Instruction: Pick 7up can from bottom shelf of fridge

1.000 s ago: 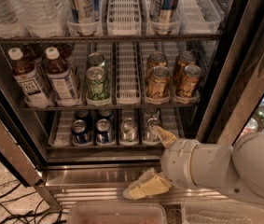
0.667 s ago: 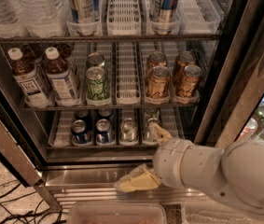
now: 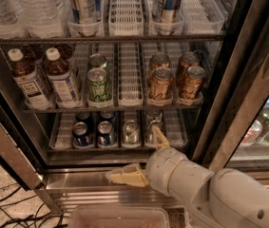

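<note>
The fridge [image 3: 213, 99] stands open in the camera view. On its bottom shelf [image 3: 174, 126] a silvery-grey 7up can [image 3: 130, 132] stands in a middle lane. A second similar silvery can [image 3: 151, 126] stands just right of it. My gripper [image 3: 142, 158] is open wide in front of the shelf edge, below and right of the 7up can. Its upper finger [image 3: 160, 139] overlaps the right-hand silvery can and its lower finger [image 3: 124, 176] points left over the steel base panel [image 3: 72, 180]. It holds nothing.
Two dark blue cans [image 3: 81, 133] stand left of the 7up can. On the rack above are tea bottles [image 3: 60, 80], a green-and-white can [image 3: 99, 84] and gold cans [image 3: 161, 82]. A clear plastic bin [image 3: 120, 216] lies below and cables [image 3: 1, 208] lie on the floor at left.
My arm has shifted left across the front of the fridge. The lower finger has moved left along the base panel and the upper finger stays by the right-hand silvery can.
</note>
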{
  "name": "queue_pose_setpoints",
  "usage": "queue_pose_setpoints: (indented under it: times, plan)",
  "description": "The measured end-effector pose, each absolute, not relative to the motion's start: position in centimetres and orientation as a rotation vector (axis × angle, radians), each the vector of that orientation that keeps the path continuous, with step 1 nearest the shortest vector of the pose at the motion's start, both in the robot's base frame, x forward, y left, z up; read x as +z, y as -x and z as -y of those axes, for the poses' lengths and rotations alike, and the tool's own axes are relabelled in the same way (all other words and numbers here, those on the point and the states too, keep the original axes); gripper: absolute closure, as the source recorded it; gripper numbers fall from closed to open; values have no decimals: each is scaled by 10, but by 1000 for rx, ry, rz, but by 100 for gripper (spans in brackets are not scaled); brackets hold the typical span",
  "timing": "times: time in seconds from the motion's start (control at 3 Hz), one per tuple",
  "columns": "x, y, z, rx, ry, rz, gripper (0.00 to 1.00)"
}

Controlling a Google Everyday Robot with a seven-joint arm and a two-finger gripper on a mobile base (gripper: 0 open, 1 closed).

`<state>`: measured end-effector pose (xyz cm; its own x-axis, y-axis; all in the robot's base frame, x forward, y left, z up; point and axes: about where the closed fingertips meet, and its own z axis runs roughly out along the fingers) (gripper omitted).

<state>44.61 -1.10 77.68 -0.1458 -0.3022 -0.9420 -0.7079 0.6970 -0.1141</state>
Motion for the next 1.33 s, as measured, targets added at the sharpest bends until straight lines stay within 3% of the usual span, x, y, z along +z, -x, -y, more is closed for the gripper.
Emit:
queue_pose_setpoints:
  times: [0.67,1.33]
  plan:
    - [788,-481,-50,291,881,-1465,0]
    - [750,-501,-15,242,692,-1382,0]
